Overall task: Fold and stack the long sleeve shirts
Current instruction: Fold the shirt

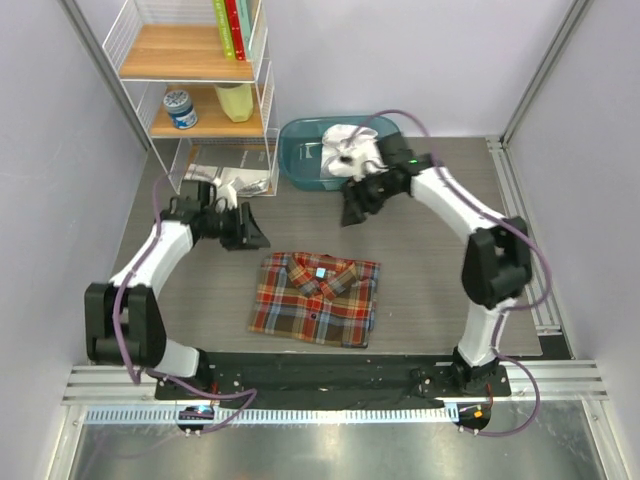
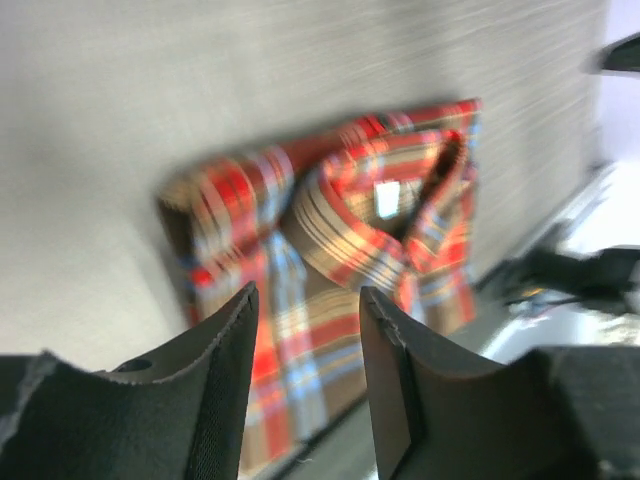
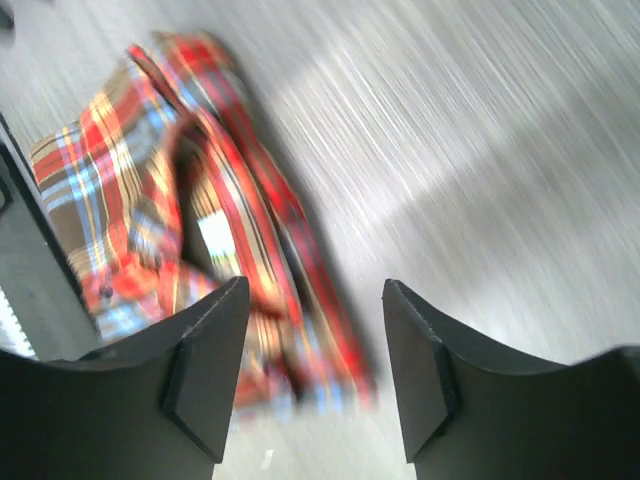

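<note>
the plaid shirt (image 1: pixel 316 298) lies folded into a neat rectangle on the grey table (image 1: pixel 420 290), collar toward the far side, between the two arms and close to their bases. neither gripper touches it. the left gripper (image 1: pixel 245 232) hangs off the shirt's far left corner, its fingers (image 2: pixel 225 360) spread with nothing between them. through that gap its wrist camera sees the blurred plaid below. the right gripper (image 1: pixel 355 208) hangs past the shirt's far right corner, just in front of a teal bin (image 1: pixel 298 162). its fingers (image 3: pixel 420 350) stand apart too, holding nothing, with the plaid to one side in its own view. a white shirt (image 1: pixel 350 148) sits crumpled in that bin at the far side of the table. a wire shelf (image 1: pixel 185 45) with wooden boards stands at the far left.
</note>
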